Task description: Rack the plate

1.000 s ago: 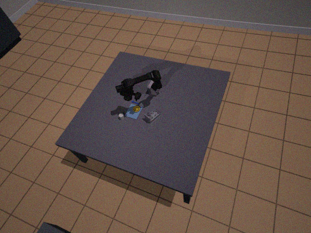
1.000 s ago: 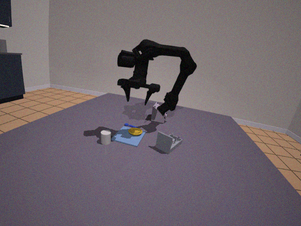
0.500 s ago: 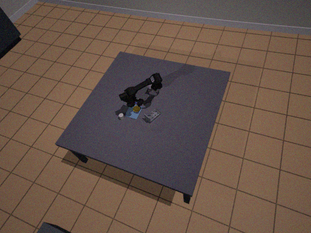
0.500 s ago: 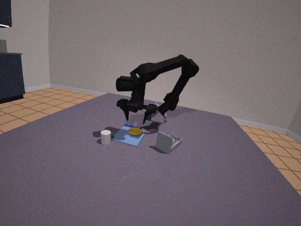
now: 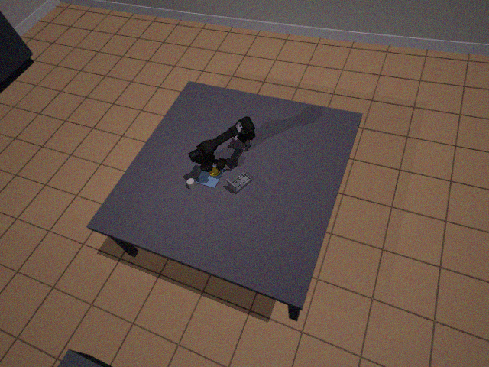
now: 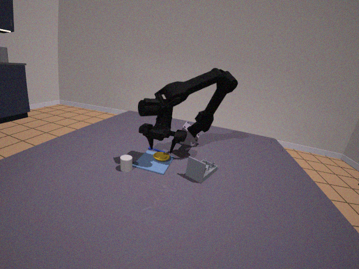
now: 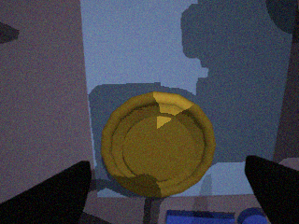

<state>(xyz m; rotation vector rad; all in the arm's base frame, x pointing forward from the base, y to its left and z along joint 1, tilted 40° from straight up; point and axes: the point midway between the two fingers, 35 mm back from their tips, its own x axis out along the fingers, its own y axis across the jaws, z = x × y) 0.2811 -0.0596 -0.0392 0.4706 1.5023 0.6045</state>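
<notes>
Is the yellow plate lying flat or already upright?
Flat: the round yellow plate lies face-up on the light blue mat, beneath the open pincer.

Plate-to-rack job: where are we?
Done: nothing placed yet; the gripper is open and empty, low over the plate. In hand: lining up the grasp; the plate lies flat on the blue mat. Left: grasp, lift, stand it in the rack, release, retreat.

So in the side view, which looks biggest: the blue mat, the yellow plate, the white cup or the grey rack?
1. Blue mat, the widest.
2. Grey rack.
3. Yellow plate and white cup look about alike; the plate is wider but flat, the cup taller, so I will not rank them.
</notes>
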